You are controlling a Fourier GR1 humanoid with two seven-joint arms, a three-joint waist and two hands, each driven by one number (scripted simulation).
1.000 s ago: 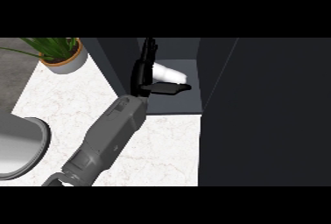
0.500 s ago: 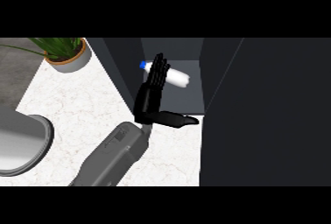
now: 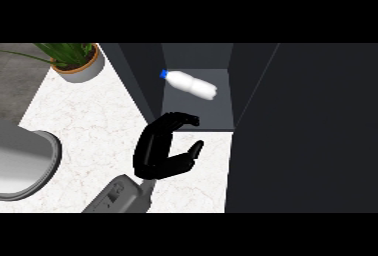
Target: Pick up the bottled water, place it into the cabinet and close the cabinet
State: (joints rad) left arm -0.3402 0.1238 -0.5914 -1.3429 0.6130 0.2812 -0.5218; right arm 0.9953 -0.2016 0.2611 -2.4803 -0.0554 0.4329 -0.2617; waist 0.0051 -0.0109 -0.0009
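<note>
The bottled water (image 3: 192, 85) is a white bottle with a blue cap. It lies on its side on the floor of the open dark cabinet (image 3: 198, 59), cap toward the back left. My left hand (image 3: 156, 155) is over the white counter just in front of the cabinet's opening, clear of the bottle. Its fingers (image 3: 177, 120) curl toward the thumb and hold nothing. The grey forearm runs down to the lower edge. My right hand does not show.
A tall dark panel (image 3: 303, 130) of the cabinet fills the right side. A potted plant (image 3: 77, 64) stands at the back left. A large grey round vessel (image 3: 26, 165) sits at the left edge of the marble counter (image 3: 96, 125).
The hand let go of the bottle, which now lies in the cabinet. It has drawn back toward me out of the opening, and its fingers have gone from straight to curled.
</note>
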